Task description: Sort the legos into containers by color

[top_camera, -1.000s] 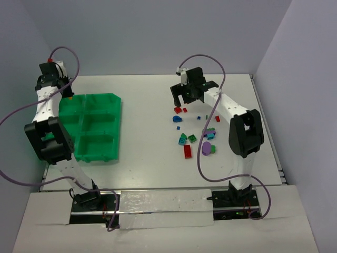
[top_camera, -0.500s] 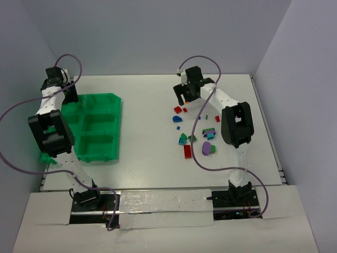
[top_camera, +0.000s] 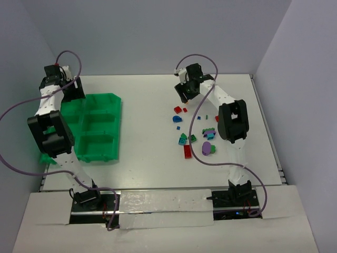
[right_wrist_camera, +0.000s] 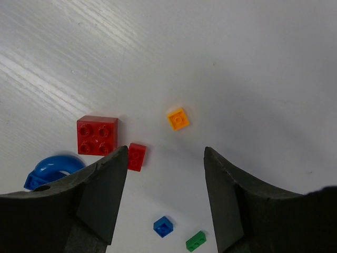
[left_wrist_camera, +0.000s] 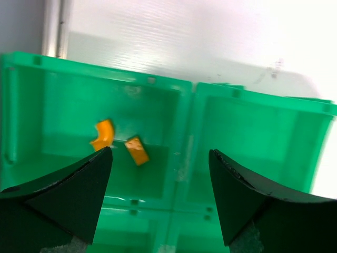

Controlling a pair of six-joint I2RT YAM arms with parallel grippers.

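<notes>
Nearest the arm bases on the right side of the white counter (top_camera: 147, 132) there's the loose scatter of legos: a long red brick (top_camera: 187, 152) and a purple piece (top_camera: 208, 148) closest in, then a teal one (top_camera: 182, 138) and a green one (top_camera: 193, 138) side by side. A bit further back sits a blue arch (top_camera: 177, 119), and behind that a red square brick (top_camera: 178, 110). Over on the left is the green tray (top_camera: 118, 126), with the left arm partly covering its left side. At the far end of the scatter the right gripper (right_wrist_camera: 166, 150) hangs above the counter with its jaws spread and nothing between them. Its wrist cam looks down on a tiny orange plate (right_wrist_camera: 178, 118), with a small red piece (right_wrist_camera: 136, 156) just beside the red square brick, plus a little blue bit (right_wrist_camera: 163, 226) and a green bit (right_wrist_camera: 196, 241) at the bottom edge. The left gripper (left_wrist_camera: 160, 155) is over the back row of the tray, jaws also spread wide and empty. Below it, in the left-hand back compartment of that wrist view, lie two orange pieces close together but not touching: a curved one (left_wrist_camera: 102, 134) and a squarish one (left_wrist_camera: 137, 150). The compartment next to it on the right looks bare green.
</notes>
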